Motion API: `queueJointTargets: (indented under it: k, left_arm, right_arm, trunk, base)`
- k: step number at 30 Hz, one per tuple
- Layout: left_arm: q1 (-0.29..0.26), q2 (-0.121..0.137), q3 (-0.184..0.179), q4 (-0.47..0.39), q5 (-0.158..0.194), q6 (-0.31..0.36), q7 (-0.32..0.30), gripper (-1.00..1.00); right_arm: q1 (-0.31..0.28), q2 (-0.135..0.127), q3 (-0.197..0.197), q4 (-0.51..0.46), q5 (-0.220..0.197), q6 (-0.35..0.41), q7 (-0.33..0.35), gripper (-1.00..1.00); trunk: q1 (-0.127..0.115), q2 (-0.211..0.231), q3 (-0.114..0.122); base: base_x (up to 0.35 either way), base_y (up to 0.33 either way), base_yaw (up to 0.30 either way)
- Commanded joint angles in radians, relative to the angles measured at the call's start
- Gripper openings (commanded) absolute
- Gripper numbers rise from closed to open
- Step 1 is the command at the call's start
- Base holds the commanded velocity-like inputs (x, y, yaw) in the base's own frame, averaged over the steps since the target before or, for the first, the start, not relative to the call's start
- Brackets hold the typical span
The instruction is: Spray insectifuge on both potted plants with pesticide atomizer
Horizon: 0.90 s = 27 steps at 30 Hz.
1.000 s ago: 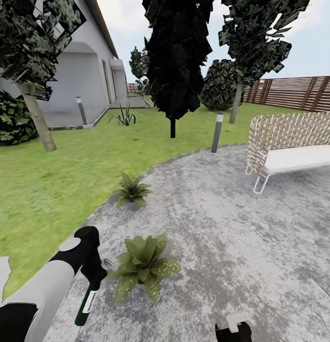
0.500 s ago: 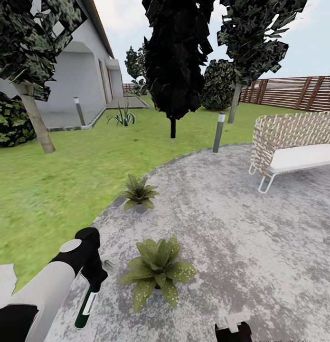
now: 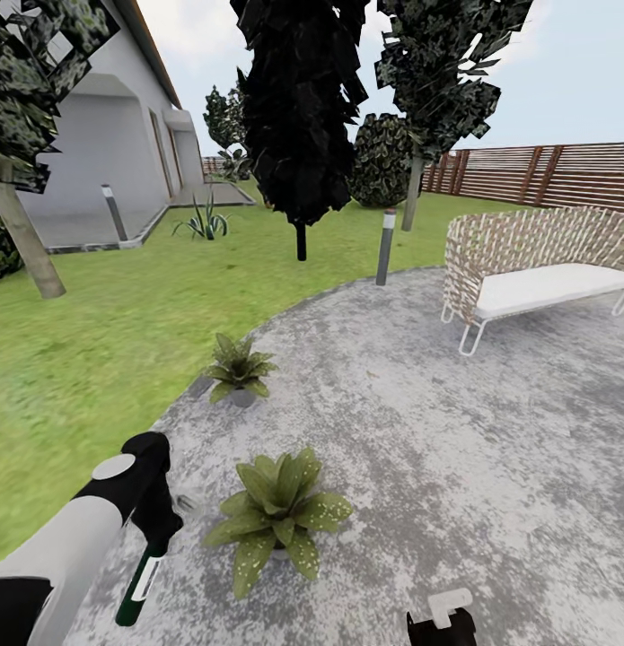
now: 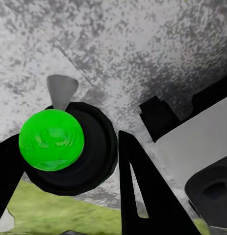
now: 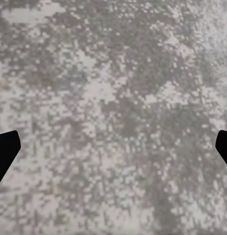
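My left gripper is shut on the pesticide atomizer, gripping it at the black trigger head while the dark green body with its white label hangs down. The small grey nozzle points toward the nearer potted plant, just to the right on the paved patio. The second potted plant stands farther off at the patio's edge by the lawn. In the left wrist view the atomizer shows end-on between my fingers. My right gripper hangs open over bare paving, low at the head view's bottom.
A wicker bench with a white cushion stands at the right of the patio. A bollard light and a dark tree sit at its far edge. Lawn lies to the left, a house behind it, and a slatted fence at the back right.
The head view has swung, first shifting the scene right, then left and slightly down. The left arm still holds the atomizer beside the nearer plant, now a little lower in the picture.
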Motion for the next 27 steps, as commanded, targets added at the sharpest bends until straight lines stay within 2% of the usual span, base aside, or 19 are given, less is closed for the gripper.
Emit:
queueJointTargets:
  k: [1,4,6,15,17,22,27]
  left_arm:
    - [0.001,0.007,-0.004,0.001,-0.005,0.010,-0.009,-1.00]
    - [0.058,0.004,-0.004,-0.011,-0.003,0.010,-0.009,-1.00]
    - [0.069,0.003,0.004,-0.012,0.005,0.011,0.007,-1.00]
    - [0.073,-0.003,0.012,-0.014,0.008,0.011,0.023,-1.00]
    - [0.073,-0.003,0.009,-0.014,0.007,0.011,0.026,-1.00]
    - [0.073,-0.005,0.010,-0.011,0.009,0.013,0.092,-1.00]
    - [0.073,-0.007,0.012,-0.012,0.009,0.019,0.096,-1.00]
  right_arm:
    - [0.000,0.000,0.009,0.000,-0.008,-0.003,-0.003,1.00]
    - [0.000,0.001,0.010,0.000,-0.009,-0.002,-0.002,1.00]
    - [0.000,0.001,0.010,0.000,-0.009,-0.002,-0.002,1.00]
    - [0.000,0.001,0.010,0.000,-0.009,-0.001,-0.002,1.00]
    - [0.000,0.001,0.010,0.000,-0.009,-0.001,-0.001,1.00]
    - [0.000,0.001,0.010,0.000,-0.009,-0.001,-0.001,1.00]
    - [0.000,0.000,0.009,0.000,-0.009,-0.003,-0.002,1.00]
  trunk:
    - [0.000,0.000,-0.001]
    - [0.000,0.000,-0.001]
    - [0.000,0.000,-0.001]
    - [0.000,0.000,-0.001]
    - [0.000,0.000,-0.001]
    - [0.000,0.000,-0.001]
    - [0.000,0.000,-0.001]
  base:
    - [0.000,0.000,-0.005]
    - [0.000,0.000,-0.001]
    - [0.000,0.000,0.000]
    - [-0.013,0.032,0.000]
    - [-0.104,0.241,0.000]
    - [-0.082,0.287,-0.160]
    - [0.007,0.294,-0.142]
